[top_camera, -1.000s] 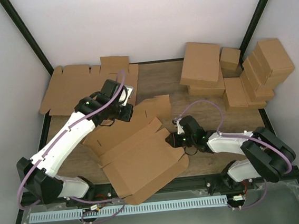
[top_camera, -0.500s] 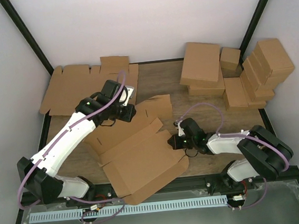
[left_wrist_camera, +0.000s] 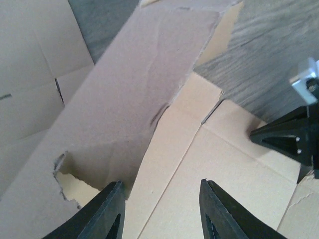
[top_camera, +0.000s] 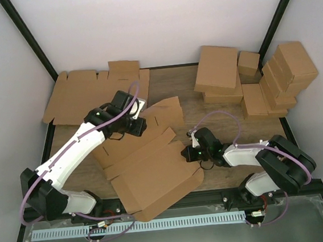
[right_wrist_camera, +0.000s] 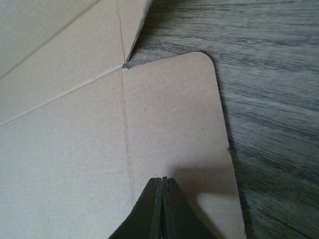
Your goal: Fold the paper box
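The paper box [top_camera: 149, 171] is a brown cardboard blank lying mostly flat in the middle of the table, with its far panel [top_camera: 161, 114] tilted up. My left gripper [top_camera: 139, 125] is open and hovers over the blank's far part. In the left wrist view its jaws [left_wrist_camera: 162, 201] stand wide apart over a crease, the raised flap [left_wrist_camera: 134, 79] just left of them. My right gripper [top_camera: 186, 153] is shut at the blank's right edge. In the right wrist view its closed tips [right_wrist_camera: 163, 182] rest over the round-cornered side flap [right_wrist_camera: 174, 114], with nothing between them.
Identical flat blanks [top_camera: 81, 94] lie stacked at the back left. Closed brown boxes [top_camera: 220, 72] and a taller pile [top_camera: 285, 72] stand at the back right. Bare wooden table [top_camera: 172, 85] shows between them. Black frame posts stand at both far corners.
My left gripper has come down a little, over the blank. The far panel has shifted with it. My right gripper has stayed at nearly the same spot on the right flap.
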Motion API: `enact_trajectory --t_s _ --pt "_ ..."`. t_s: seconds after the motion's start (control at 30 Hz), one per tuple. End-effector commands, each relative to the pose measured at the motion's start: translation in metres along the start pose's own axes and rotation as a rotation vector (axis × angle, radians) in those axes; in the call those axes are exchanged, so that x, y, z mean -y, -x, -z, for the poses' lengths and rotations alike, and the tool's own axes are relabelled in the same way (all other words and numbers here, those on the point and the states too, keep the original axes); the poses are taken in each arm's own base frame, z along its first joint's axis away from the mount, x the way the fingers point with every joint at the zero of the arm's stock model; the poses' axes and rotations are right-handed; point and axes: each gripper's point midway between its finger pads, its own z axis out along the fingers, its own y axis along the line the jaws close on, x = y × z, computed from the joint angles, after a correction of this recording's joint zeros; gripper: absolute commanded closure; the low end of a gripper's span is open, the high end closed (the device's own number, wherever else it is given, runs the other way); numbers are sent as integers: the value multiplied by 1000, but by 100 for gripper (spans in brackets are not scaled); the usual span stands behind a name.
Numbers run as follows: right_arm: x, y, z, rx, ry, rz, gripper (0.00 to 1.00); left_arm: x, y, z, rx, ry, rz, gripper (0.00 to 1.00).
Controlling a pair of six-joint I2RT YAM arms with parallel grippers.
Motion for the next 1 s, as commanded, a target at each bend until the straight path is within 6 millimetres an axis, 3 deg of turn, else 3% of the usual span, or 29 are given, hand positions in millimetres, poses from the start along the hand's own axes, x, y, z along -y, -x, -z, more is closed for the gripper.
enact_trajectory --t_s 0.0,0.27,0.53,0.97 --pt "8 1 -1 -11 -54 35 99 -3 -13 2 -21 11 -25 56" --pt "12 4 -1 -9 -74 42 99 -6 -16 5 -15 24 -44 56" --pt "-10 18 8 39 12 114 99 -5 -16 8 -9 15 -49 57" --pt "-39 57 37 182 53 204 94 3 -16 9 13 -31 -40 64"
